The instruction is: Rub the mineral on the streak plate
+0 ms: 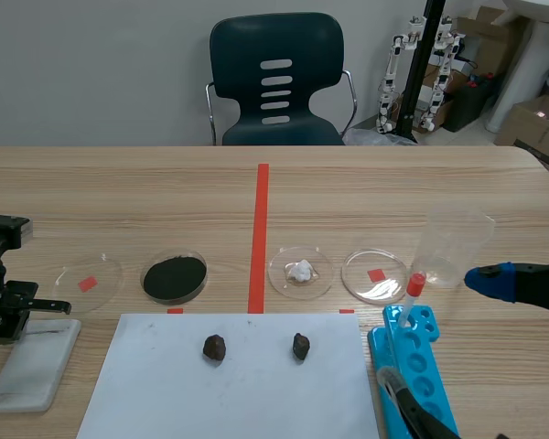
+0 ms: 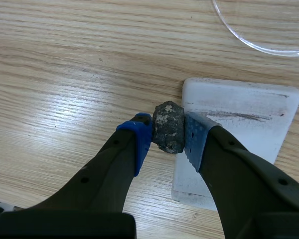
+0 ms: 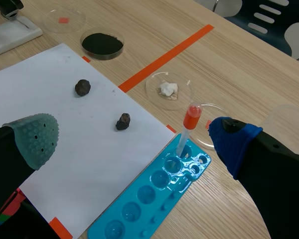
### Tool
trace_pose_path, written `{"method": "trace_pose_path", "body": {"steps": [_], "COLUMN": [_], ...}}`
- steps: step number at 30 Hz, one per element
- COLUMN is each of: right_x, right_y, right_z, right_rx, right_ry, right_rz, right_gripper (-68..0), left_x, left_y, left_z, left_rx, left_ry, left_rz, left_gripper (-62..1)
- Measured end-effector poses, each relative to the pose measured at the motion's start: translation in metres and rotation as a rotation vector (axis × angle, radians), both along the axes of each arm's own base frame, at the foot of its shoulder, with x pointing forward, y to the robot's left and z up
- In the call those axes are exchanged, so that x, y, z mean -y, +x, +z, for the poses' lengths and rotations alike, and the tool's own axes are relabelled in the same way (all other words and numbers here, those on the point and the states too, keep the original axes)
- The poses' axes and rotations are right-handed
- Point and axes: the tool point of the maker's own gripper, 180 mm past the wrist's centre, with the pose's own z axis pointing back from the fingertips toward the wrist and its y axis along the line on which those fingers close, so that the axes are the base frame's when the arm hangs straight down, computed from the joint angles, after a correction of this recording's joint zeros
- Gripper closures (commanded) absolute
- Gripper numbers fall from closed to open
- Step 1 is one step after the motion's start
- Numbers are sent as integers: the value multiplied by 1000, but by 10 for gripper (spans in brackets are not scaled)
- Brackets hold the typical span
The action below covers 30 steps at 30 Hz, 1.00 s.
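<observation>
- While the left claw gripped the mineral between both pads, the stone sat at the edge of the white streak plate
- Plate face lay sideways from the mineral, under one finger; contact could not be confirmed
- Right claw was wide open, empty, well apart

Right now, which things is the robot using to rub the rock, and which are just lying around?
Used for the job: left claw, dark grey speckled mineral chunk, white rectangular streak plate.

Just lying about: two dark brown rocks, white paper sheet, fine black powder, blue plastic well tray, red-capped dropper, clear plastic cup.
</observation>
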Motion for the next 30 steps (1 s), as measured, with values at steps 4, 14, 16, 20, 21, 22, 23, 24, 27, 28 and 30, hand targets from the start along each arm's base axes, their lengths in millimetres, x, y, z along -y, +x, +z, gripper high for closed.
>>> {"method": "trace_pose_path", "body": {"steps": [4,14,16,20,21,22,23,24,27,28,30], "right_x": [0,0,0,0,0,0,0,0,0,0,0], "right_y": [0,0,0,0,0,0,0,0,0,0,0], "right_z": [0,0,0,0,0,0,0,0,0,0,0], "right_rx": [0,0,0,0,0,0,0,1,1,1,1], "right_ry": [0,0,-1,-1,-1,-1,-2,-2,-2,-2,-2], "right_rz": [0,0,0,1,0,1,1,1,1,1,1], "right_gripper": [-638,-638,-638,-638,-638,-638,-638,-638,-638,-638,-638], "left_x": [4,32,48,73,77,82,87,93,116,124,139], "left_y": [2,18,15,9,6,2,-2,-6,-15,-19,-26], "left_z": [5,57,62,73,75,77,79,82,94,99,110], "left_rx": [24,268,315,408,422,434,445,458,526,550,600], "left_ry": [-5,-65,-123,-183,-188,-195,-202,-211,-266,-288,-329], "left_rz": [-13,-160,-192,-255,-272,-291,-314,-341,-410,-439,-494], "left_gripper": [-90,-90,-90,-90,-90,-90,-90,-90,-90,-90,-90]}}
